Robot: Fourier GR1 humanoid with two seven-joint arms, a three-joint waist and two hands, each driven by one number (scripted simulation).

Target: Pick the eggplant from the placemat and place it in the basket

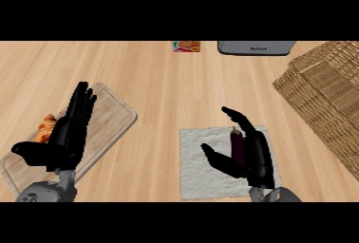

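Eggplant [237, 142], dark purple and slender, lies on the pale grey placemat [200, 166] toward its right half, long axis running roughly away from the robot, stem end at the far tip. Right hand [256, 159] is over the placemat directly at the eggplant: its fingers [238, 117] extend along the right side of the vegetable and past its far tip, curving slightly, while the thumb [214, 156] stands off to the left, so the eggplant sits in the gap between them. Fingers look spread, not closed round it; whether they touch the skin cannot be told. Basket [326, 99], woven wicker, sits at the right edge of the light wooden desk [168, 90], just beyond the placemat's right side. Left hand [70, 128] shows at the left, fingers straight and together pointing away, thumb out to the left, resting above a wooden cutting board [112, 118]. An orange-brown croissant [45, 127] lies on that board, partly hidden behind the hand. At the far edge of the desk, a small colourful packet [187, 46] and, to its right, a grey appliance [256, 48].
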